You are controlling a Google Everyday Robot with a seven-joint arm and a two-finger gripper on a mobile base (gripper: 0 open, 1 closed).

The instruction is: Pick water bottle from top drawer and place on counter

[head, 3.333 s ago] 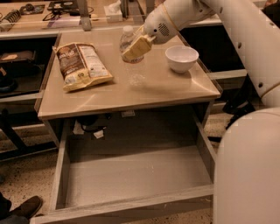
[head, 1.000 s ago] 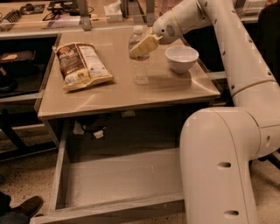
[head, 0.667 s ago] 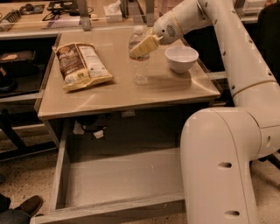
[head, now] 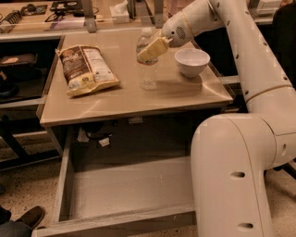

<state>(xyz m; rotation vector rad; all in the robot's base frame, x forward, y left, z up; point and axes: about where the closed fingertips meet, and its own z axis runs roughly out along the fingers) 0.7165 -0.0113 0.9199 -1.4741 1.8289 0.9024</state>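
The water bottle [head: 148, 74], clear with a white cap, stands upright on the beige counter [head: 138, 99], right of centre. My gripper [head: 150, 48] reaches in from the upper right and is opening around the bottle's shoulder, just below the cap. The top drawer [head: 115, 223] is pulled fully open below the counter, and its pale floor holds nothing.
A chip bag [head: 88, 69] lies on the counter's left side. A white bowl [head: 192, 61] sits just right of the bottle. My white arm and base [head: 231, 176] stand at the drawer's right side. A cluttered shelf [head: 46, 14] runs behind. A shoe [head: 30, 216] shows at lower left.
The bottle, held tilted just above the counter 3.3 s ago, now stands upright on it. Over the last second the gripper and bottle have hardly moved.
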